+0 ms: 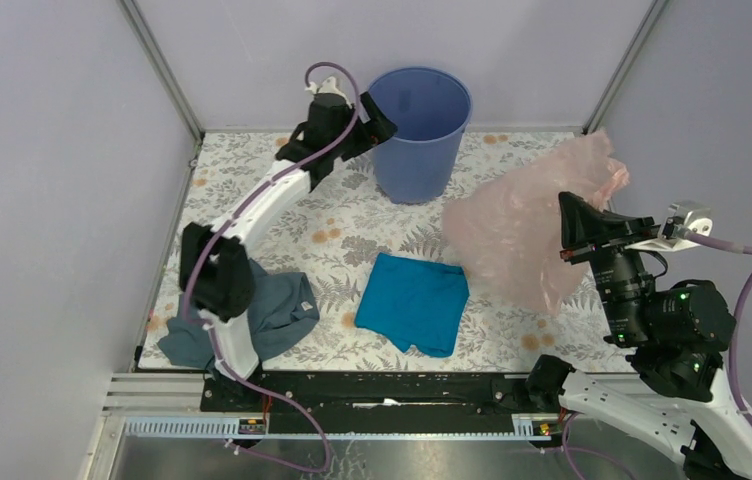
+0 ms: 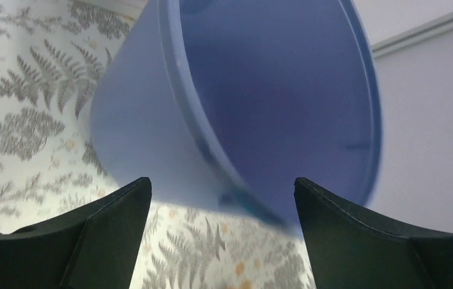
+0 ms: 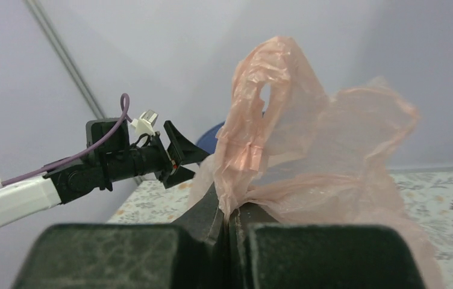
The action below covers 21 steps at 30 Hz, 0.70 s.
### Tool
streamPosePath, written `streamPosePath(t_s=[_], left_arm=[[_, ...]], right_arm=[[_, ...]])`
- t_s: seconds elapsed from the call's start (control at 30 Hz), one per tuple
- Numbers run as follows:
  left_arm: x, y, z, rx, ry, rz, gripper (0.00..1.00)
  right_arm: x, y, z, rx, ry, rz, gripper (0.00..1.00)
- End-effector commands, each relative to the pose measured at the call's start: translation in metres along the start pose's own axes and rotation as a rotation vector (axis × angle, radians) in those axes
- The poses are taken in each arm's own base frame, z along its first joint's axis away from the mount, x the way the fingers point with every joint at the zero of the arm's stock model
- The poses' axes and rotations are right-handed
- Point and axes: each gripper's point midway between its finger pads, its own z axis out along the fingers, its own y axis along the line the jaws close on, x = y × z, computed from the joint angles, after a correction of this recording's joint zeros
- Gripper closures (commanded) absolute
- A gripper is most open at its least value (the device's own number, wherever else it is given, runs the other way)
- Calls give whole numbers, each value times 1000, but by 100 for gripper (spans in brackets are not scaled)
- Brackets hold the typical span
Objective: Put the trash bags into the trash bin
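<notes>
My right jaws clamping the pink trash bag (image 1: 507,230), my left jaws gaping empty beside the trash bin (image 1: 417,150), teal cloth (image 1: 414,300) lying on the tabletop (image 1: 352,225) nearby.

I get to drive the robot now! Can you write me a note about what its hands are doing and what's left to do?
Left gripper: jaws open, up beside the rim of the trash bin, holding nothing.
Right gripper: jaws shut on the pink trash bag, held up on the right side.
Done: the bag is grabbed. Nothing shows inside the bin yet.
Left: carry the bag over the bin and let go.
The teal cloth and grey cloth lie near the front.
</notes>
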Motion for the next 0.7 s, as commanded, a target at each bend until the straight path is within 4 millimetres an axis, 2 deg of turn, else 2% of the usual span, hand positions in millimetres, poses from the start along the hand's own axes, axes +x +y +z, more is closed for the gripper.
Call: streamPosePath(t_s=[0.0, 0.07, 0.13, 0.23, 0.4, 0.47, 0.6, 0.67], left_arm=[[-70, -50, 14, 120, -249, 11, 9], [-73, -50, 24, 104, -286, 33, 10], [-72, -45, 30, 55, -300, 58, 15], [-69, -35, 29, -22, -318, 111, 23], [-69, -25, 18, -65, -322, 195, 48], [-67, -26, 18, -63, -306, 225, 54], [-67, -25, 14, -60, -284, 246, 76], [-71, -24, 6, -51, -287, 238, 81]], right_arm=[[-7, -18, -1, 78, -20, -83, 100], [-3, -18, 1, 87, -5, -107, 100], [1, -17, 5, 95, 11, -127, 100], [12, -12, 13, 98, 39, -155, 100], [27, 2, 28, 82, 81, -161, 100], [29, 10, 33, 68, 90, -138, 100], [29, 22, 43, 43, 93, -106, 100], [29, 27, 49, 44, 95, -108, 100]])
